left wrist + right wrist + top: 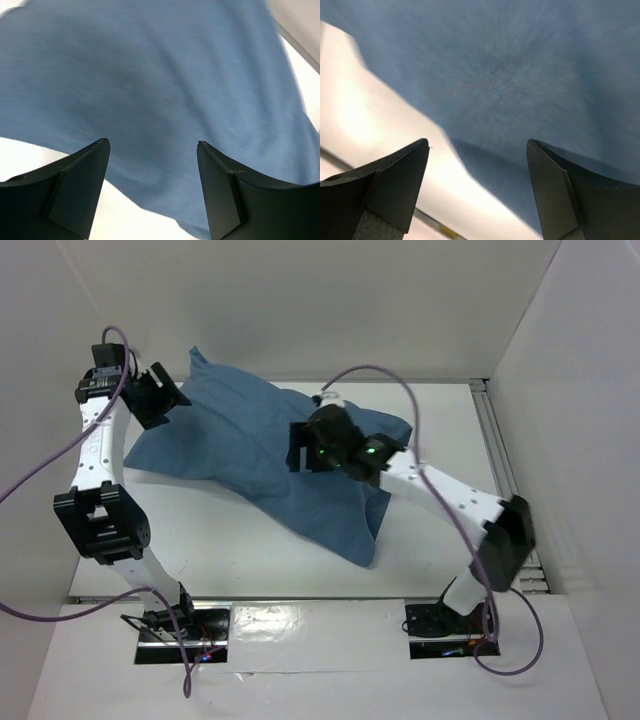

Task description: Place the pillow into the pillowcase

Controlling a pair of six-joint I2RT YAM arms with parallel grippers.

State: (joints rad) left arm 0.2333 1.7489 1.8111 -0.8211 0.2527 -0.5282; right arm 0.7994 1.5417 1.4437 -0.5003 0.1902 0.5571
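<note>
White walls box in a white table (pixel 250 560), where the pillowcase (pixel 240 440) lies plump and wrinkled. It runs from 10 o'clock down through the centre to a loose tail near 6 o'clock. The pillow itself is not clearly in view. The swollen blue cloth suggests it sits inside, though a pale sliver at the case's 12 o'clock edge could be pillow or bare table, and which cannot be told.

The left arm (pixel 100 450) reaches to the 10 o'clock corner of the case, and the right arm (pixel 450 495) hangs over its middle. Both wrist views show the jaws standing wide apart with nothing between them, only blue fabric (pixel 165 75) beyond the tips.

By the look of it, the stuffing is at or near its end — the arms grip nothing and the case looks full. The next move probably calls for finding the open end, which these views do not reveal. Any slack hem would then need drawing over whatever pillow remains exposed — a pinch on thin cloth only, not on the bulk beneath.
</note>
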